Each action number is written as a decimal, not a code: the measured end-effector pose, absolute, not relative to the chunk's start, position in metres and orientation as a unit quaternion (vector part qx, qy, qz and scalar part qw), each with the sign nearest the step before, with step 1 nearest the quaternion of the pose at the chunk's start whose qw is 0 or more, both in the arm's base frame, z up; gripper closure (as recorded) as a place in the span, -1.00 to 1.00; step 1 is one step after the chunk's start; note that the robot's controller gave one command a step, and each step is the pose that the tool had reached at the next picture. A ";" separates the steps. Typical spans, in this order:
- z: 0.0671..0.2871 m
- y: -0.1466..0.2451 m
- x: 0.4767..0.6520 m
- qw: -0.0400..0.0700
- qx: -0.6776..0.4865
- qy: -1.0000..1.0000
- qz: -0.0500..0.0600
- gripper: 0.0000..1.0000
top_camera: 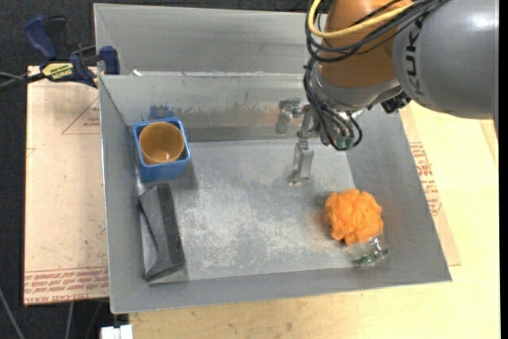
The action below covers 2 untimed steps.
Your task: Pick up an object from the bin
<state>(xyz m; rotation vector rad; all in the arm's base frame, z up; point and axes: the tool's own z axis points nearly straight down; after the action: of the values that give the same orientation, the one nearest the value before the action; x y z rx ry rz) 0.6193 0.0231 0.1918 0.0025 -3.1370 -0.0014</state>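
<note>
Hanging over the bin floor near an orange fuzzy ball, the claw: clenched or released, cannot tell.

The grey arm, with its orange wrist cover and looped cables, runs off the right edge and masks the far right corner of the grey metal bin as well as the upper part of the two-finger gripper. At the lower right of the fluffy orange ball, a small glinting greenish item lies partly tucked under it and is too small to identify. The tan cup conceals the interior of the blue square holder around it, and the dark grey flat piece along the left wall cannot be told by kind.
</note>
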 end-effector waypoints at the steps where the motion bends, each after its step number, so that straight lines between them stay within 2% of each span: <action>1: 0.197 0.023 0.620 -0.001 0.000 -1.000 -0.001 -1.00; 2: 0.140 -0.021 0.574 -0.002 -0.008 -1.000 -0.001 -1.00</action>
<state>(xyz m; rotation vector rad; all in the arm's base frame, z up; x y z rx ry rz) 0.5739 -0.0205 0.1404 -0.0266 -3.1456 -0.0032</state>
